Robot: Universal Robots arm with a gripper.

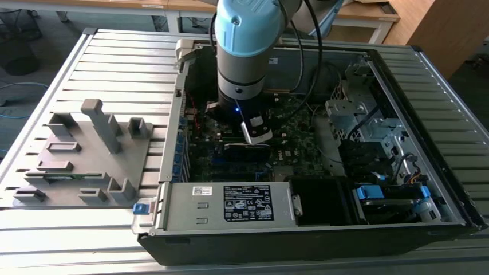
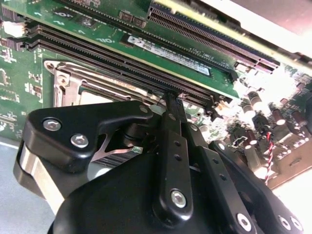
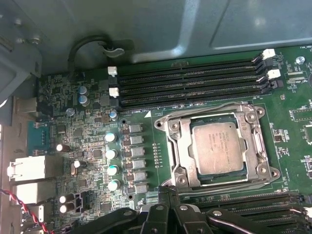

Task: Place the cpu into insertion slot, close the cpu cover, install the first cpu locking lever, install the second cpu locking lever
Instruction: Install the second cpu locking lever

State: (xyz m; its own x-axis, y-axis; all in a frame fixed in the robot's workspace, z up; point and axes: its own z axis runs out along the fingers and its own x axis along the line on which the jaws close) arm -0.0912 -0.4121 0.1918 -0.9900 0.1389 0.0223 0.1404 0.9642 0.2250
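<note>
Motherboard [image 3: 87,146] holds cpu [image 3: 217,148] under cpu cover [image 3: 178,146]; claw [image 3: 168,214] partly cropped.

grey fixture block [image 1: 84,157] on slatted table [image 1: 46,74] | beside open computer case [image 1: 321,229] | black memory slots [image 3: 190,80]

Tight room around the socket
Memory slots [image 3: 190,83] flank the cover [image 3: 217,146] on two sides; the hand [image 3: 168,207] hangs just beside it.
</note>
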